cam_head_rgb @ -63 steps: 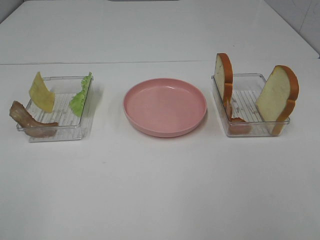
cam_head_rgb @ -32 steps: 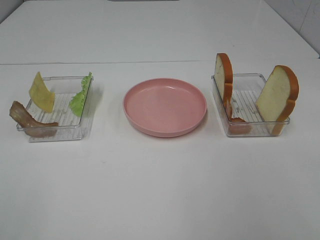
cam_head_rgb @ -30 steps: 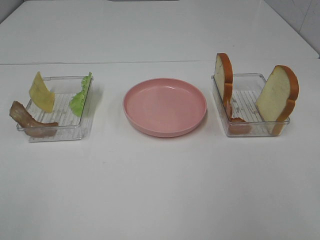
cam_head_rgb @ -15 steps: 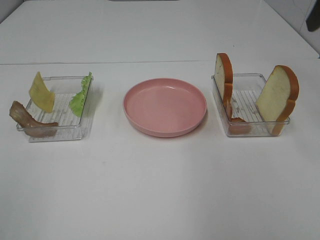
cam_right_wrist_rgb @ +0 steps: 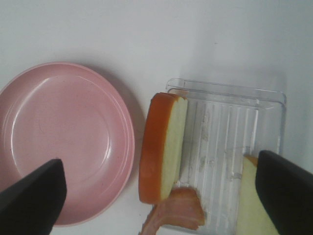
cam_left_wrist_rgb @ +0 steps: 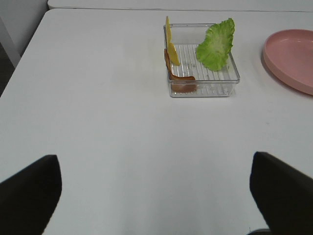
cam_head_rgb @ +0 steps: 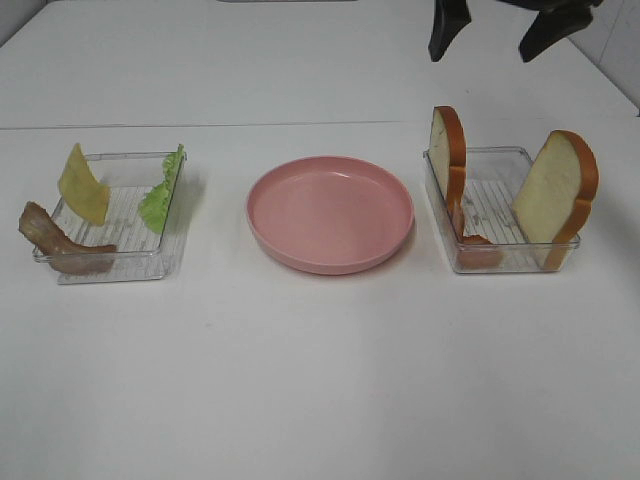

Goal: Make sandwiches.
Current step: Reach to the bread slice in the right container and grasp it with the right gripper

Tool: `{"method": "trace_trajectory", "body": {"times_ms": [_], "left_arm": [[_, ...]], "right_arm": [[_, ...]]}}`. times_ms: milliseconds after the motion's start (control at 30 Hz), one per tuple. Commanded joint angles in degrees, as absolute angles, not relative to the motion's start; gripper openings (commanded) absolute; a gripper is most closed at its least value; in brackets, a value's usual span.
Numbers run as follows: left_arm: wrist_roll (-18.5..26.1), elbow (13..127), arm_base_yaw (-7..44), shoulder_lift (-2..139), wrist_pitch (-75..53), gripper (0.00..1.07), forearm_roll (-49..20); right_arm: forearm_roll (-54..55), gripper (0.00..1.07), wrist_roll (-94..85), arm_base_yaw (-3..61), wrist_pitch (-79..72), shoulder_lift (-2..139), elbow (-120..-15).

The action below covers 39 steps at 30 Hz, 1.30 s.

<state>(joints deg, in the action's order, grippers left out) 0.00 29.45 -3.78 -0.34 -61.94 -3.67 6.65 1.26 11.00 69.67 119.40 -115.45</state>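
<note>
The sandwiches show only as separate parts. Two bread slices (cam_head_rgb: 448, 150) (cam_head_rgb: 556, 190) stand on edge in the right clear tray (cam_head_rgb: 510, 262), with a bacon strip (cam_head_rgb: 474, 242) between them. The left tray (cam_head_rgb: 110, 265) holds a cheese slice (cam_head_rgb: 82, 185), a lettuce leaf (cam_head_rgb: 160, 195) and bacon (cam_head_rgb: 55, 240). My right gripper (cam_head_rgb: 495, 30) hangs open above and behind the bread tray, and its wrist view looks down on the nearer slice (cam_right_wrist_rgb: 161, 147). My left gripper (cam_left_wrist_rgb: 156, 196) is open and empty, well back from the lettuce (cam_left_wrist_rgb: 215, 44).
An empty pink plate (cam_head_rgb: 330, 213) sits between the two trays. The white table (cam_head_rgb: 320, 380) stretches bare towards the front, and a seam crosses it behind the trays.
The right gripper has come into the exterior view from the top right corner and moved left, to above the far side of the bread tray. Nothing on the table has shifted.
</note>
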Motion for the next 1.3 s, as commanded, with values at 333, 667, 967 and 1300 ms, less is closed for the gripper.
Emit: {"method": "trace_trajectory", "body": {"times_ms": [333, 667, 967, 1300], "left_arm": [[0.0, 29.5, -3.6, -1.4, -61.7, 1.00, -3.9], [0.0, 29.5, -3.6, -1.4, -61.7, 1.00, -3.9], [0.0, 29.5, -3.6, -1.4, -61.7, 1.00, -3.9], [0.0, 29.5, -3.6, -1.4, -61.7, 1.00, -3.9]], "right_arm": [[8.7, 0.98, 2.0, 11.1, 75.7, 130.6, -118.9], [9.9, 0.95, 1.8, 11.1, 75.8, 135.8, -118.9], [9.5, 0.29, 1.8, 11.1, 74.8, 135.9, -118.9], [9.7, 0.24, 2.0, 11.1, 74.8, 135.9, -118.9]]}}
